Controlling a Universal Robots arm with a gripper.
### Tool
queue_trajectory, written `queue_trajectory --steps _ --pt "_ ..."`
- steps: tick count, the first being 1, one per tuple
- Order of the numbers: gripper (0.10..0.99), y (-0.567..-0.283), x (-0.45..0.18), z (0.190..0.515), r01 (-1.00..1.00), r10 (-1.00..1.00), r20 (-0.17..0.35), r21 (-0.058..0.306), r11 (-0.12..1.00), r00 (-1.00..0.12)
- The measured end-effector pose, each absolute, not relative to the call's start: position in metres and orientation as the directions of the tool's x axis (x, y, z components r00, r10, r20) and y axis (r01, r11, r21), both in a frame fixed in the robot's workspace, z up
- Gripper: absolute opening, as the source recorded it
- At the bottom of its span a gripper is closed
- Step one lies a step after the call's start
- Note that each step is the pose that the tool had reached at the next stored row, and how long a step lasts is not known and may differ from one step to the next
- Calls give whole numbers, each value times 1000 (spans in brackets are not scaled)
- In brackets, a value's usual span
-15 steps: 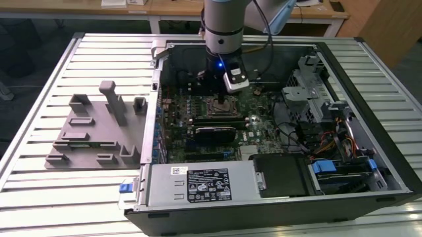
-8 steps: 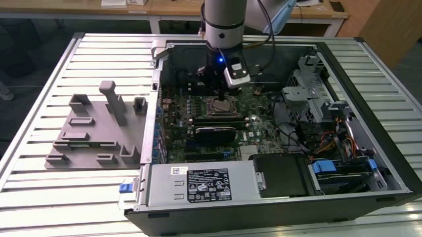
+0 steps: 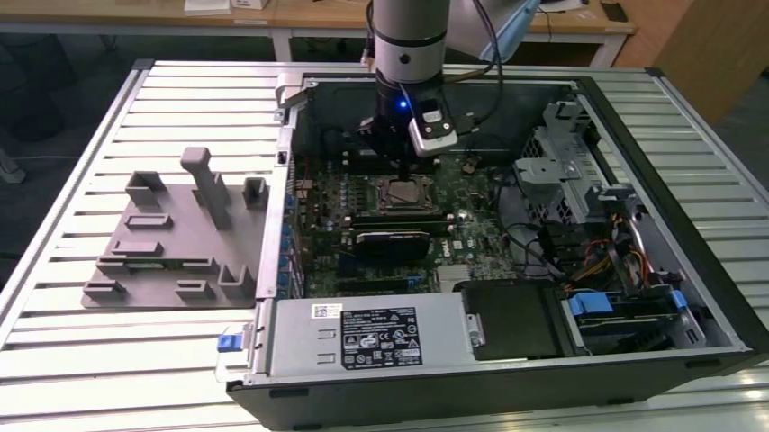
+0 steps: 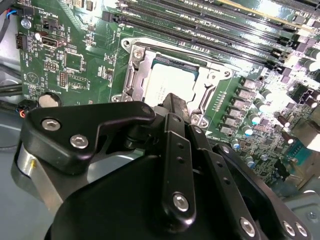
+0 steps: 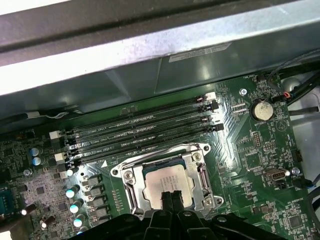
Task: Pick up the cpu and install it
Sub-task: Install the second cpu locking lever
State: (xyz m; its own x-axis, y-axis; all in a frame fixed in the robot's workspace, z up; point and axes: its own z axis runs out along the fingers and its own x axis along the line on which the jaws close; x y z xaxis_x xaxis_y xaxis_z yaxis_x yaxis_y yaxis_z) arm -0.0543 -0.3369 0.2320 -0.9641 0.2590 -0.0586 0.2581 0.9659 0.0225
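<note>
Though seemingly seated, cpu (image 5: 165, 182) beneath gripper (image 5: 170, 196)

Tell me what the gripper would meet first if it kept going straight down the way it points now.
Most likely the cpu seated in the motherboard socket: in both wrist views the gripper points at its silver top, fingertips pressed together. Whether it already touches cannot be told.

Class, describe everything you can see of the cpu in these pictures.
The cpu is a flat square chip with a pale silver-grey metal top. It lies level in the motherboard socket, ringed by the socket's silver metal frame, beside the memory slots. The end effector hangs directly over it, its black tips hiding one edge; whether they touch it is unclear.
</note>
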Motion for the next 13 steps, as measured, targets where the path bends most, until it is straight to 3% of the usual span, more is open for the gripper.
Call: queue_trajectory --steps 13 --pt "106 -337 -54 236 258 259 -59 23 966 -964"
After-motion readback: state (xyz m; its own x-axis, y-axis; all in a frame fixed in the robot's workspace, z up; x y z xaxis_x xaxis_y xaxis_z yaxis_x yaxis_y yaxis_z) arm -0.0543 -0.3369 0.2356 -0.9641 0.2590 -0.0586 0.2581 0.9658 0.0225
